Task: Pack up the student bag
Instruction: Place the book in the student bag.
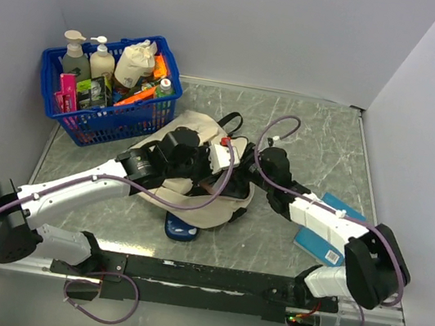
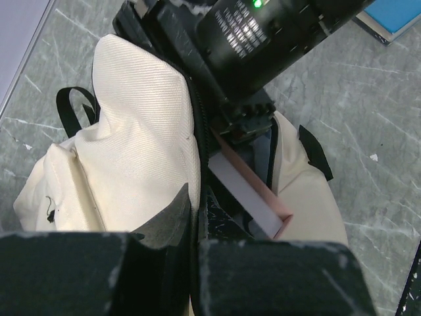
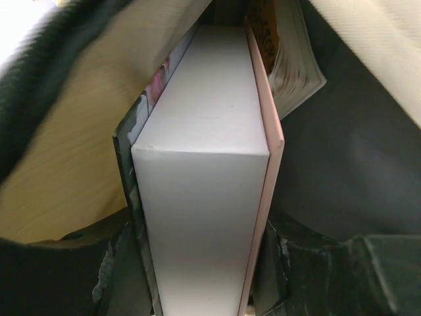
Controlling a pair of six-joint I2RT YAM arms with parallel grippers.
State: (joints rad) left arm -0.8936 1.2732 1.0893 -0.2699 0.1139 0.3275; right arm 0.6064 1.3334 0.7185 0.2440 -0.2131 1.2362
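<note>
The student bag is laid on the middle of the worktop, under both arms. Its long axis is set roughly from far to near, slightly slanted. The black straps are turned to the far side and the rounded cream end to the near edge. The zip mouth is spread open on its upper side, towards the right arm.

The black-trimmed edge of that mouth is pinched between the left fingers, which are closed almost fully on the fabric. A pink-covered book is clamped across its thickness by the right fingers, one on each cover. It is pointed lengthwise into the mouth, its white page block uppermost. A second book is seen deeper inside, just beside it.

A dark blue item is partly tucked under the bag's near end. A light blue book is lying beneath the right arm. A blue basket of bottles is placed at the far left corner, near the bag.
</note>
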